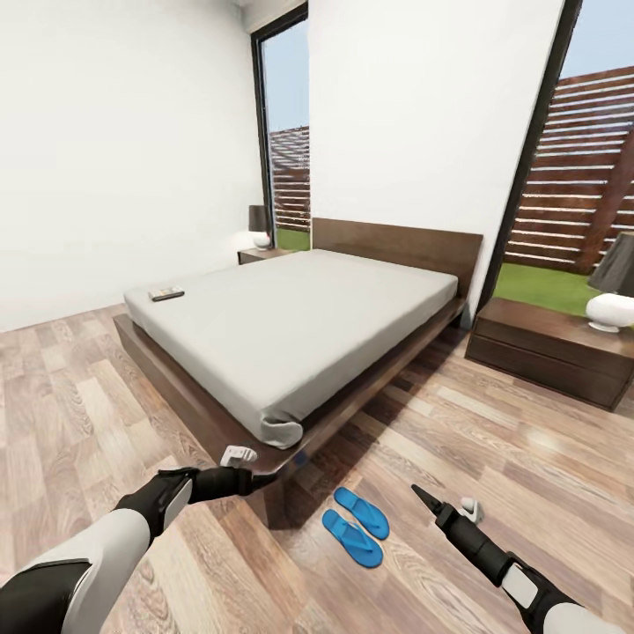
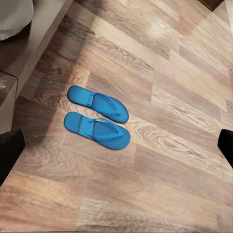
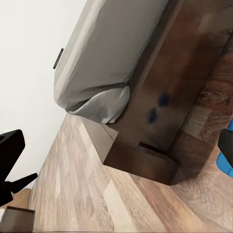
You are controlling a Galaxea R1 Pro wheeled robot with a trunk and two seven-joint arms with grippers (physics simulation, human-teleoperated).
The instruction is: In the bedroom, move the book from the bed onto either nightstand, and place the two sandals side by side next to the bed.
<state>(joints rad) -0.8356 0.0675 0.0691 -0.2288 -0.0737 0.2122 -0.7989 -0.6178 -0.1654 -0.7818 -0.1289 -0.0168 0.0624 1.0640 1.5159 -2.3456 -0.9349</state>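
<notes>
Here, book on bed, 2 sandals paired on floor, both end effectors spread wide, empty

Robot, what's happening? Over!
Both tools open, holding nothing. Sandals side by side on floor by bed corner. Book on mattress, far corner. Path clear.
</notes>
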